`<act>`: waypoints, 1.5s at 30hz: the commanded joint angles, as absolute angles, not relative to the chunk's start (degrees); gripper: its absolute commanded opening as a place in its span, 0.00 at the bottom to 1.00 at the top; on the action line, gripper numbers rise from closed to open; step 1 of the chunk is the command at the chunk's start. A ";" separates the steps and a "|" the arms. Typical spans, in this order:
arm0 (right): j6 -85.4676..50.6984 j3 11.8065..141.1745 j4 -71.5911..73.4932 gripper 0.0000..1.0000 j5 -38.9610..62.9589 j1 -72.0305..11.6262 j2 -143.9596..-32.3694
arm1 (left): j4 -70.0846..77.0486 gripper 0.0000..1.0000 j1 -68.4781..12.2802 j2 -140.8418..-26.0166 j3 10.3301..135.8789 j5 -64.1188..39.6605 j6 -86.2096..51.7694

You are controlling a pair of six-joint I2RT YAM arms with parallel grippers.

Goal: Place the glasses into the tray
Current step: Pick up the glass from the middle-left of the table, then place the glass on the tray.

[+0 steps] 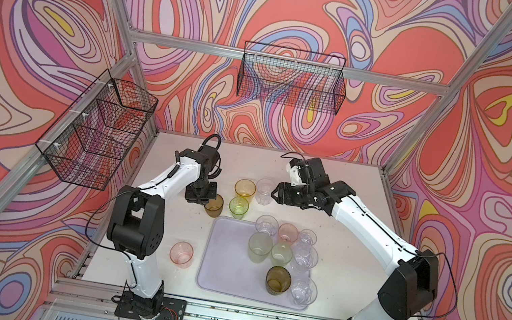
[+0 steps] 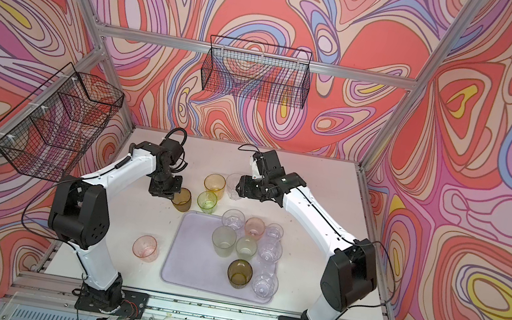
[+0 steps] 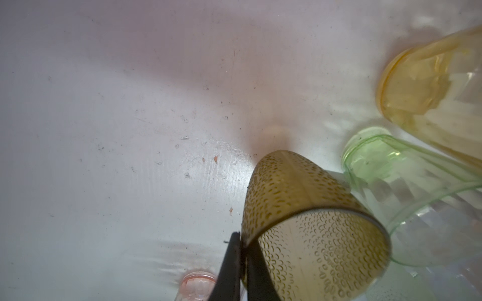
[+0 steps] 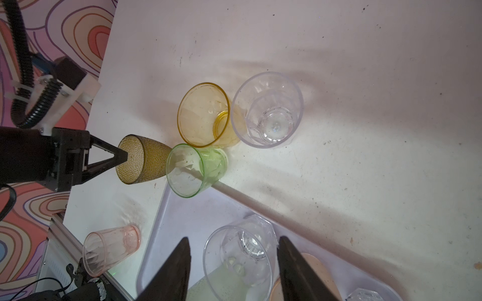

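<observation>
A pink ribbed glass (image 1: 181, 254) stands alone on the white desk (image 1: 165, 223), near its front left corner and apart from the tray. Further back, the left gripper (image 4: 124, 156) is closed on the rim of an olive-brown glass (image 1: 213, 205), with one finger inside and one outside the wall. This glass has a dimpled surface and sits just behind the far left corner of the tray; I cannot tell whether its base touches the desk. Just beside it stands a green glass (image 1: 238, 207) with smooth facets. Behind that are an amber glass (image 1: 244, 189) and a clear faceted one (image 1: 265, 191), close together.

The tray (image 1: 221, 268) is flat, pale lilac plastic with rounded corners and a low rim, and it lies by the front edge of the desk. Its right half carries eight upright glasses (image 1: 280, 253): clear, pink, frosted pale green and one dimpled olive-brown.

The right gripper (image 4: 234, 238) has its fingers spread apart and holds nothing. In both top views it hangs next to the clear glass at the back. In the right wrist view a clear glass standing in the tray shows between its fingers, with a gap on each side.
</observation>
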State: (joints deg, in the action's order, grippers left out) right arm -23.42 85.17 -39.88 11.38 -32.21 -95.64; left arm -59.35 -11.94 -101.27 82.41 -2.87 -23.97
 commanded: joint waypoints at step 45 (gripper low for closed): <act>-22.36 88.41 -39.33 0.56 10.56 -32.03 -96.22 | -68.67 0.00 -34.39 -78.14 67.50 -0.48 -38.42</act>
State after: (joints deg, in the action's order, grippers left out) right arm -23.00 86.91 -39.62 11.33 -32.21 -95.68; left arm -68.29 -32.93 -79.81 68.53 -1.58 -35.05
